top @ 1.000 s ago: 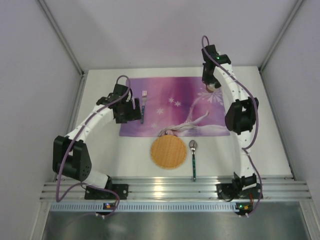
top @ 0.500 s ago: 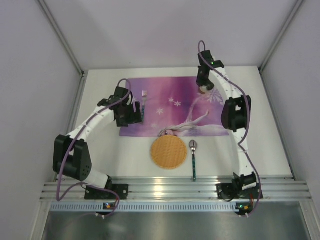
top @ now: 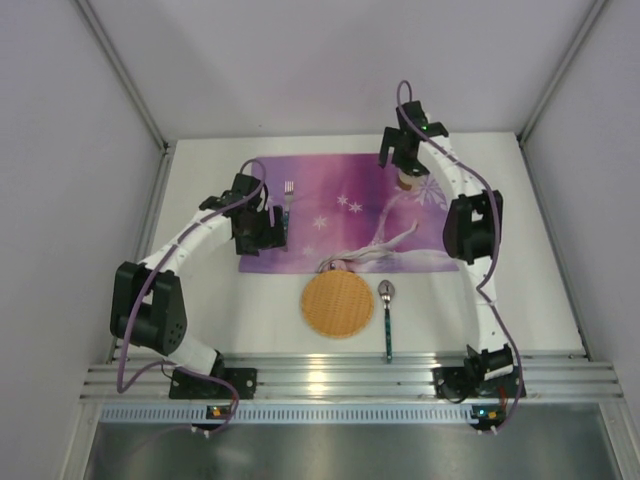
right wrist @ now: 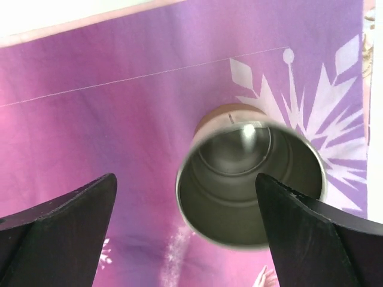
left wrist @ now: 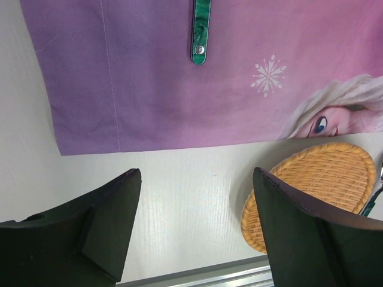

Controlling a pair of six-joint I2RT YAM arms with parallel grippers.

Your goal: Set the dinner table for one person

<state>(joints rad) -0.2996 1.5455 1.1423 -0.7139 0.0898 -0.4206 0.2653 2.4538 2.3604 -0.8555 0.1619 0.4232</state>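
One fixed thing is anchoring this job: the counter (top: 200,300), white and flat, running from the near rail to the far wall. I am judging it rigid and smooth. It offers nothing to take hold of, only a surface to set things on, and it looks slick enough that light pieces may skate if nudged.

Placemat (top: 340,190) is lying across the far half. It looks thin and soft, so I am expecting it to bunch if dragged.

- Cup (right wrist: 251,191): metal, standing upright on the mat's far right corner by the big snowflake. Probably light, stiff and slippery; best pinched across the wall near the rim.
- Fork (top: 288,205): lying flat near the mat's left edge, green handle toward me. Take it across the handle.
- Woven plate (top: 344,304) and spoon (top: 387,318): sitting on bare counter just off the mat's near edge, close beside each other. The plate looks light, so its rim is the only purchase.

Right hand (right wrist: 185,179) is hanging over the cup with fingers spread wide, gripping nothing. Left hand (left wrist: 196,174) is hovering over the mat's near left corner, likewise spread and empty.
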